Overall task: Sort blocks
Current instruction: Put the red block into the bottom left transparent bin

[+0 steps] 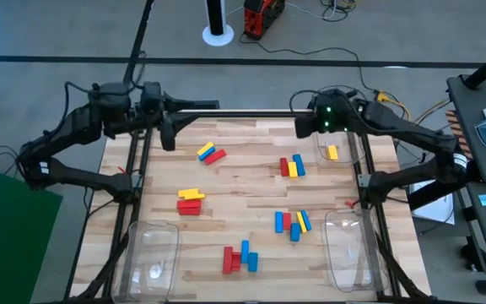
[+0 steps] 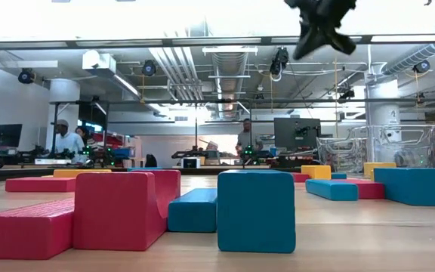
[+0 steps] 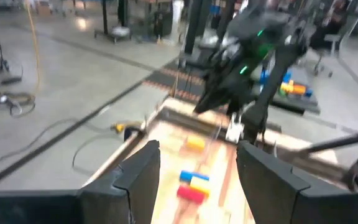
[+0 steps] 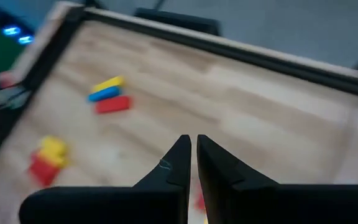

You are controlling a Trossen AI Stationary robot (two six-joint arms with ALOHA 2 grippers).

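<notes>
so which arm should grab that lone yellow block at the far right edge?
Right, probably. The right hand hangs just beside the lone yellow block, fingers nearly shut. The left hand is open but across the table, nearer the yellow-blue-red cluster.

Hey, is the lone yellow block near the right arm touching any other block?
Apart. In the high view the lone yellow block sits alone beside the right gripper, with bare wood between it and the nearest cluster.

Wooden table (image 1: 243, 160), scattered red, yellow, blue blocks (image 1: 291, 166), seemingly three clear bins (image 1: 350, 249) at edges
</notes>
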